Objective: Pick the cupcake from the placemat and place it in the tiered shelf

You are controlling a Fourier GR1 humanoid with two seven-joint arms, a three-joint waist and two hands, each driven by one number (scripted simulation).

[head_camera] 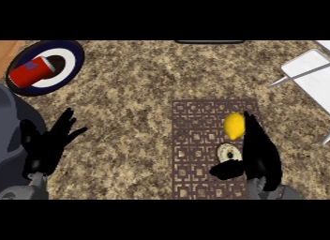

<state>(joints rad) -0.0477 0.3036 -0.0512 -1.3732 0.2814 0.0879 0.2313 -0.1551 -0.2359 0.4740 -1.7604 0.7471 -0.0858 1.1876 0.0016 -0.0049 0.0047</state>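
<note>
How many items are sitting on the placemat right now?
2: a lemon near the placemat's right edge, and the cupcake just below it, beside the right hand. That hand may hide more.

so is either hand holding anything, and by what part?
Nothing held yet. Right hand is around the cupcake on the placemat, not visibly closed. Left hand rests open.

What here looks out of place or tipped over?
The red drink can lies on its side on the plate at the far left, silver end toward the plate's middle. No spill shows. Nothing else stands out.
</note>
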